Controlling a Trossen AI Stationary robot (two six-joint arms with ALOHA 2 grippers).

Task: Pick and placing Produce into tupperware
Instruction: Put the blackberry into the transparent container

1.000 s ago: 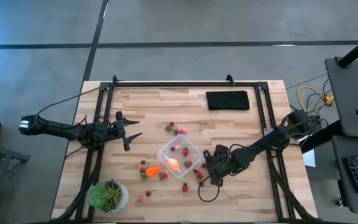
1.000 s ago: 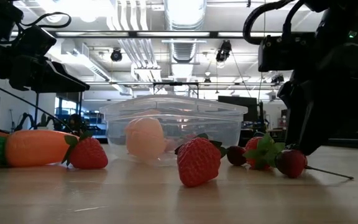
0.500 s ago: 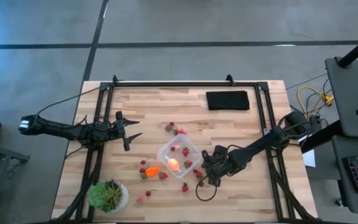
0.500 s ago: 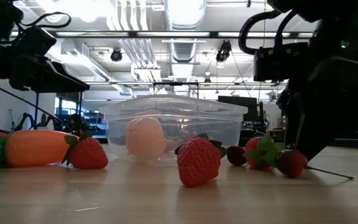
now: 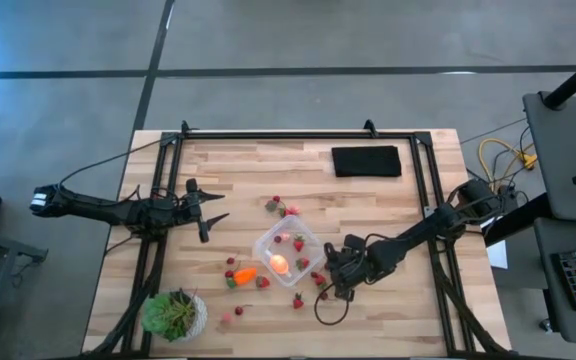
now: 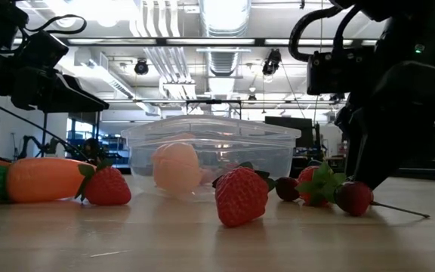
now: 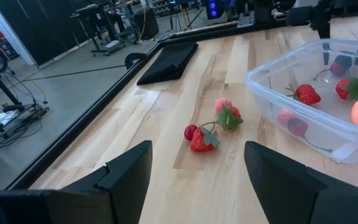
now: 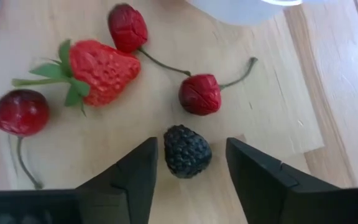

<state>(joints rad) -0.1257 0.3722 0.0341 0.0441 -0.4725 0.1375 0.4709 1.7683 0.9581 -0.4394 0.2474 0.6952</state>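
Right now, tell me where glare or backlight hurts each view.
Low view: bright ceiling lights behind leave the right claw a dark silhouette. High view: a blue glow at the upper left corner; glare washes out the peach-coloured item in the tupperware. Right wrist view: soft light, the blackberry reads clearly.

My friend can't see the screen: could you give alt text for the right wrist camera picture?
The right gripper hangs open around a blackberry on the wooden table. Beyond lie a strawberry and three cherries.
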